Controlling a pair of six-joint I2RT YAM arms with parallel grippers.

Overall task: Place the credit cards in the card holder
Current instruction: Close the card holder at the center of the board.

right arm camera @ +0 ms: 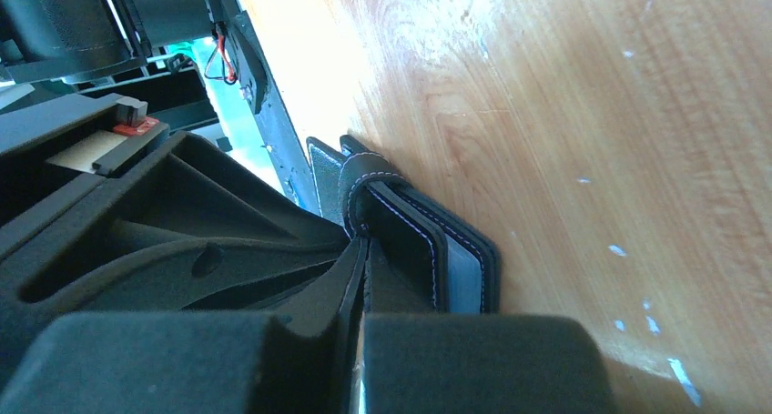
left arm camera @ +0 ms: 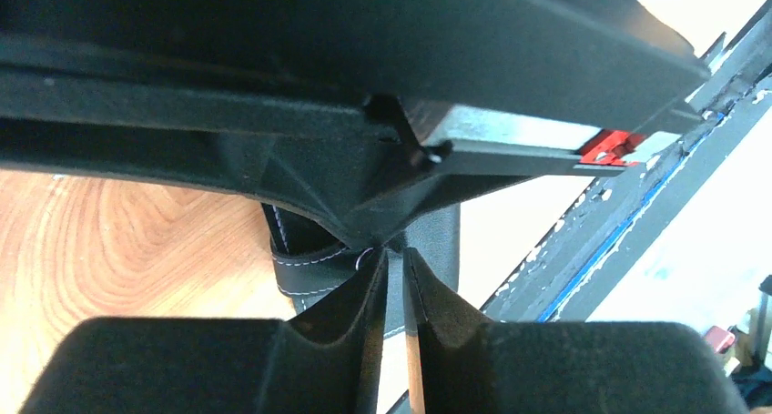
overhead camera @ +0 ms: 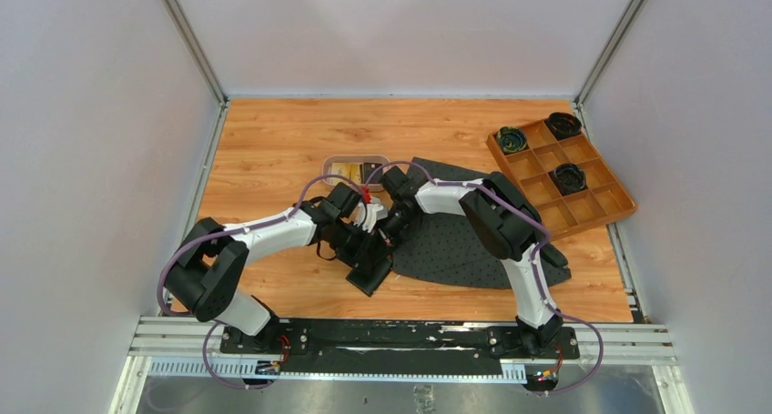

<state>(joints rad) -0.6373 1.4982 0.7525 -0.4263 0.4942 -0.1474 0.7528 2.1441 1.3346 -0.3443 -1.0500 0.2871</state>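
From above, two arms are reaching inward over a wooden desk (overhead camera: 273, 141) and meeting near its middle. The left gripper (overhead camera: 360, 253) and the right gripper (overhead camera: 388, 239) are crowding together over the card holder (overhead camera: 373, 277), a small black wallet that is lying on the wood at the near edge of a dark mat (overhead camera: 473, 241). Behind the arms, a pinkish tray (overhead camera: 338, 162) is holding gold-yellow credit cards (overhead camera: 345, 170). At the far right, an orange-brown compartmented box (overhead camera: 587, 205) is sitting with three dark round items in separate compartments.

From the left wrist, the left jaws are showing only a thin slit between them, their tips pointing at the card holder (left arm camera: 309, 273) and its white stitching. Whether they are pinching it, I cannot tell. The right gripper's black body is filling the top of this view.

From the right wrist, the right jaws are pressing fully together, their tips touching the card holder (right arm camera: 423, 241) beside its snap tab. Whether any leather is caught between them is unclear. The wallet is lying flat on the wood, and a pale blue-grey card (right arm camera: 461, 282) is showing between its flaps.
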